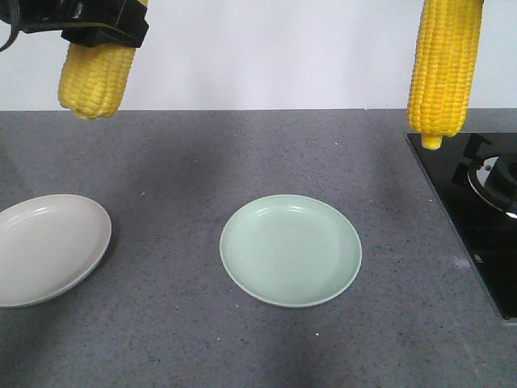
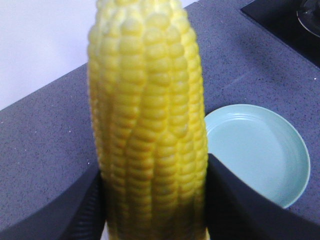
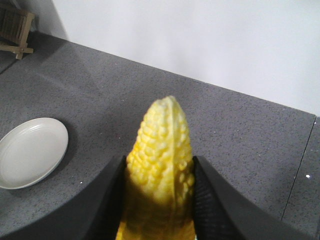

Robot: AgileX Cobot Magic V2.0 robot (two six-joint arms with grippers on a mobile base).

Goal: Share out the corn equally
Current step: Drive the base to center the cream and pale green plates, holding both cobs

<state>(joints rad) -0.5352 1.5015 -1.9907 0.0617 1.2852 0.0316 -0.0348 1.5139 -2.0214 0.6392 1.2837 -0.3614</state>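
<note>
Only right-wrist view shows jaws gripping right corn point(image 3: 161, 150).

Grey plate point(image 1: 48, 242): cut by the left edge.
Right corn point(image 1: 444, 65): top beyond upper edge.
Left corn point(image 1: 97, 81): top behind left gripper point(image 1: 101, 36).

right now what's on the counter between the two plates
Nothing. The counter between the white plate and the green plate is bare, as the front view shows.
</note>
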